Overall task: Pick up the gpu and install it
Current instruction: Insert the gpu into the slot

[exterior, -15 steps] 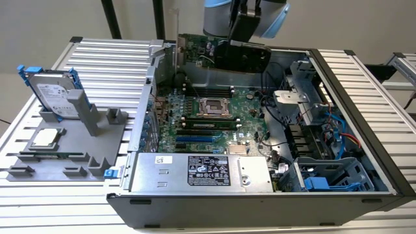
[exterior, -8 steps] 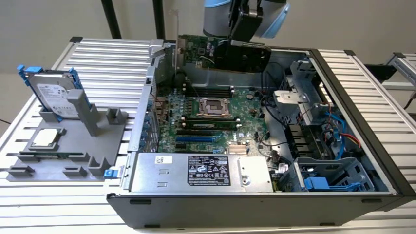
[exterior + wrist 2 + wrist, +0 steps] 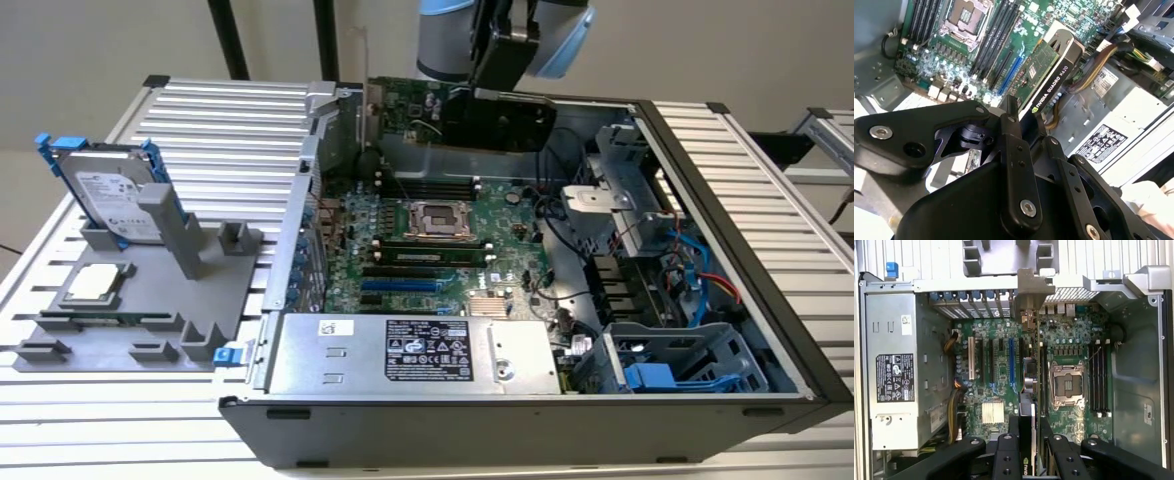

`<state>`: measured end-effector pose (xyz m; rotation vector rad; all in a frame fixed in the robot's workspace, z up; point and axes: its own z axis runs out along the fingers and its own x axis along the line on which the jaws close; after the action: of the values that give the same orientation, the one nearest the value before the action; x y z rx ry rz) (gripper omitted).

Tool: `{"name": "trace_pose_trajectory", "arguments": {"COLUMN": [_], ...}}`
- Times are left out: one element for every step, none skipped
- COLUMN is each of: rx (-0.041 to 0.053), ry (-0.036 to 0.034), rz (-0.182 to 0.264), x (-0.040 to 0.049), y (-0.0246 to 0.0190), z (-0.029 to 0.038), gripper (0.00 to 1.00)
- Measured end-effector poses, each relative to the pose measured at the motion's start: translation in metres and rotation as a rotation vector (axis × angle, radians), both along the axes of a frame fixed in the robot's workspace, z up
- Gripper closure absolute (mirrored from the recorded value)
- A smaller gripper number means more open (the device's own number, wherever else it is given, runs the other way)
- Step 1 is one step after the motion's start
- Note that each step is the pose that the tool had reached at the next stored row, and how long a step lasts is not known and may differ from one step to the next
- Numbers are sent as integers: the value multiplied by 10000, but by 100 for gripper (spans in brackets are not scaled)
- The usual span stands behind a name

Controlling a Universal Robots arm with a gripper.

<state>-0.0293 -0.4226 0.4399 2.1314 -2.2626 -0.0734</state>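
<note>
The gpu [image 3: 411,106], a green card with a black cooler block, hangs over the far end of the open computer case [image 3: 747,250], above the motherboard [image 3: 441,250]. My gripper [image 3: 505,62] is shut on its upper edge. In the second wrist view the gpu [image 3: 1050,75] slants down from the gripper [image 3: 1026,117] toward the blue expansion slot [image 3: 1010,70]. The first wrist view has the gpu [image 3: 1029,385] edge-on between the gripper's [image 3: 1029,427] fingers, its silver bracket [image 3: 1031,292] at the case's rear wall, just beside the blue slot [image 3: 1012,362].
A silver power supply [image 3: 414,350] fills the case's near end, and a drive cage with blue parts [image 3: 667,375] sits at the exterior view's right. On the grey fixture [image 3: 147,330] outside stand a hard drive with blue rails [image 3: 114,190] and a processor chip [image 3: 96,283]. Cables [image 3: 694,260] run along the case's right side.
</note>
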Motion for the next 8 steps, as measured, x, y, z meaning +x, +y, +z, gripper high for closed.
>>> {"name": "trace_pose_trajectory", "arguments": {"rx": [-1,0,0,0,0,-1,0,0], "ry": [-22,-42,-55,-67,-77,-85,-87,-88], "rz": [1,-1,-6,-18,-29,-39,-45,-46], "x": [0,0,0,0,0,0,0,0], "y": [0,0,0,0,0,0,0,0], "z": [-13,-26,-39,-53,-64,-74,-80,-80], "gripper": [100,100,100,100,100,100,100,100]}}
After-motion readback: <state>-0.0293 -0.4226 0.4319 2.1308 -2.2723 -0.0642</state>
